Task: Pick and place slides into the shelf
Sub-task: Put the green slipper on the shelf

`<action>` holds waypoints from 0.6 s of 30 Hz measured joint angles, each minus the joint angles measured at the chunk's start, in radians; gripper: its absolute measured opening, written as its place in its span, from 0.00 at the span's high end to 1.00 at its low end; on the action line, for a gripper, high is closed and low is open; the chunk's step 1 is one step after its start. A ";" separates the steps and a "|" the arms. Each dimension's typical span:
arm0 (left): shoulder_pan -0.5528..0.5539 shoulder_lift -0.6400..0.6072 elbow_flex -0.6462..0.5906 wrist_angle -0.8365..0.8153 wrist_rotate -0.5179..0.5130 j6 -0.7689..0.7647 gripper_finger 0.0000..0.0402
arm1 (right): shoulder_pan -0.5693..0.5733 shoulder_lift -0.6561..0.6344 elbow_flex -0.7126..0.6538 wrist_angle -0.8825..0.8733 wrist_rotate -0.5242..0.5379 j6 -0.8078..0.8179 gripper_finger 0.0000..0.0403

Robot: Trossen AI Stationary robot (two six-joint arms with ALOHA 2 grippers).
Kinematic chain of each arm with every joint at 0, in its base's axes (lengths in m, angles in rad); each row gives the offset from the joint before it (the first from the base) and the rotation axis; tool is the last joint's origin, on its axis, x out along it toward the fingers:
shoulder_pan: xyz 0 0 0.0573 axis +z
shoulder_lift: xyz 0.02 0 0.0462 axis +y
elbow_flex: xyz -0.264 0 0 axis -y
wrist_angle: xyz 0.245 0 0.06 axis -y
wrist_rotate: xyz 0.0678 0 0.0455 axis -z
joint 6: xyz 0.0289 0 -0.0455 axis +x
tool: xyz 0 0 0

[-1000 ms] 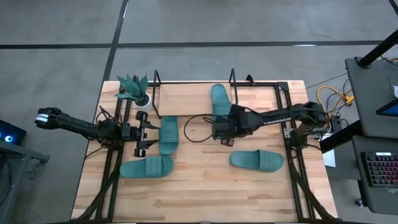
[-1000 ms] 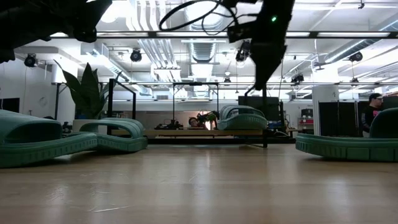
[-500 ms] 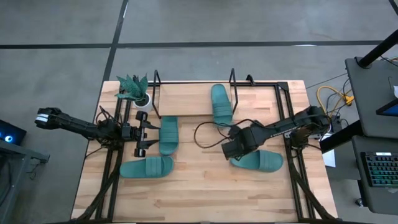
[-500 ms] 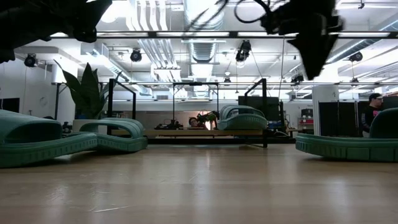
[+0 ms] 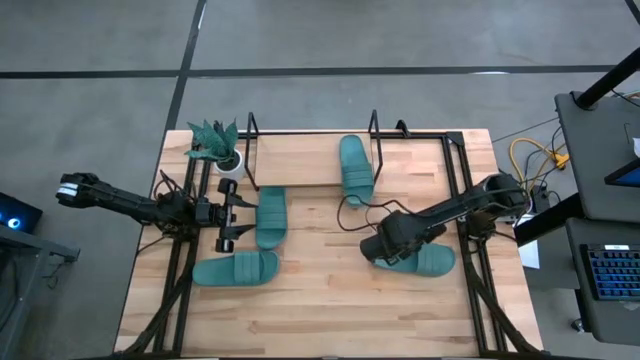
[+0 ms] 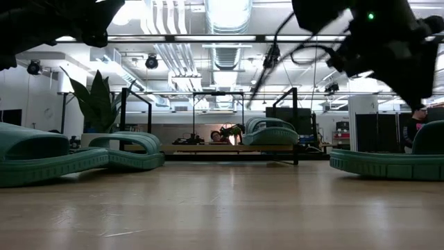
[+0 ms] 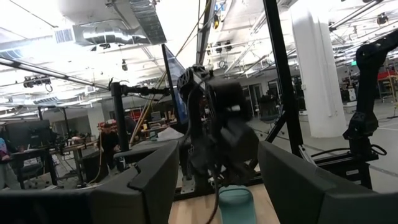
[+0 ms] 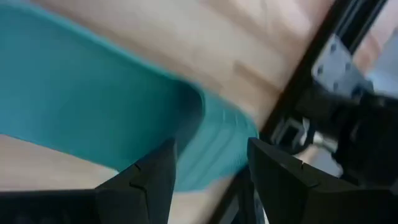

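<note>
Above the toe end of the teal-green rubber slide sandal [image 5: 413,258] at the table's right, the right gripper [image 5: 383,246] is hovering with fingers spread, apparently lining up a grasp; a second ago it was beside the matching sandal [image 5: 354,167] already lying on the light-wood, black-wire shelf [image 5: 300,160]. The left gripper [image 5: 236,208] is waiting, spread, beside another sandal [image 5: 270,217].
</note>
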 joint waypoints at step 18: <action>0.000 0.000 0.000 0.002 0.000 0.001 0.49 | 0.000 0.129 -0.022 0.009 -0.024 0.025 0.54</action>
